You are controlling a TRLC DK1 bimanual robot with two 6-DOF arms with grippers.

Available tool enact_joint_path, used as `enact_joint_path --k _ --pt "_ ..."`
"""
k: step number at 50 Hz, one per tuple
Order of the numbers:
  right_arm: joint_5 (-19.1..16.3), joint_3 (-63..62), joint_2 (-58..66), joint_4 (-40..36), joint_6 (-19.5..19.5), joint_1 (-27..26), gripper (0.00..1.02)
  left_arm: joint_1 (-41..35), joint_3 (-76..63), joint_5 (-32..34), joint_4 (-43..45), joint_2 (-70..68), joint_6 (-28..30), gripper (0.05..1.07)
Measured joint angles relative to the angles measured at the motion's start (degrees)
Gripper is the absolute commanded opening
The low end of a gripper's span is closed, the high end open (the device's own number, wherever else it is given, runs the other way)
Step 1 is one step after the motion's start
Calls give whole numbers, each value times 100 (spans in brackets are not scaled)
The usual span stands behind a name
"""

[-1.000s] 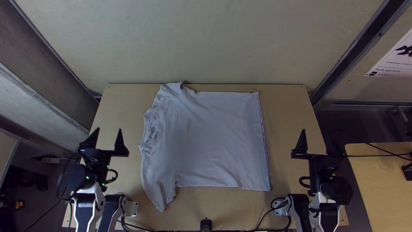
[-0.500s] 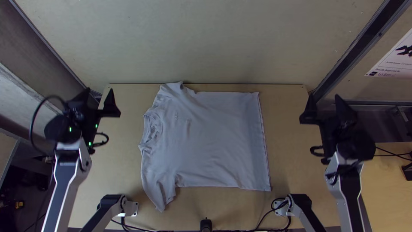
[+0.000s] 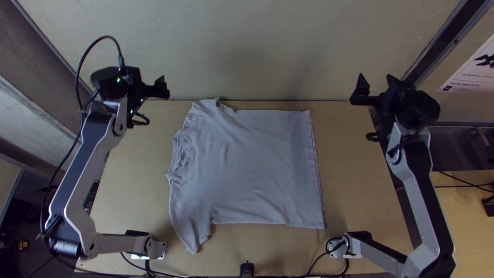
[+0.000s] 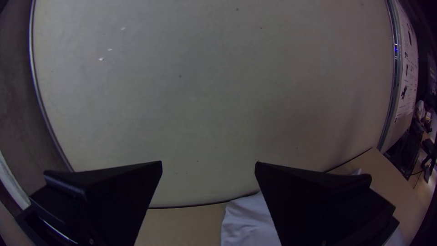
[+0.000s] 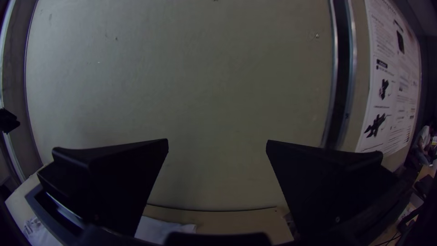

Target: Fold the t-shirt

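Top view: whole t-shirt (image 3: 252,170) (wrist views: parts).

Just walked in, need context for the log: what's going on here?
T-shirt folding setup, no fold made yet. The shirt lies spread on the wooden table, collar toward the left arm's side. Nothing is handling it: the left gripper and right gripper are open and empty, out to either side of it.

- T-shirt (image 3: 252,170): pale, short-sleeved, spread flat, lightly wrinkled.
- Lies mid-table (image 3: 360,180); collar (image 3: 182,154) left, hem (image 3: 317,177) right, sleeves near and far.
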Motion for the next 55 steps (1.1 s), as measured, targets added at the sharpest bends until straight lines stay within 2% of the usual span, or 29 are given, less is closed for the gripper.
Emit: enact_joint_path --k 8,18,28,45,47,55 --pt "0 573 706 -387 229 72 99 -31 1342 9 -960 1084 -442 103" --pt "0 1185 1569 -905 466 98 99 -31 2050 208 -1290 2090 -885 103" --pt "0 1725 2450 -1580 894 98 99 -17 3274 619 -2214 3270 -1421 103" --pt "-2 1766 3169 -1847 1429 240 99 39 3770 640 -2245 4444 -1587 100" --pt "-2 1766 3209 -1845 1473 269 99 39 3790 640 -2240 4559 -1587 95" --pt "-2 1764 3357 -1845 1534 352 99 39 3803 640 -2087 4977 -1602 95"
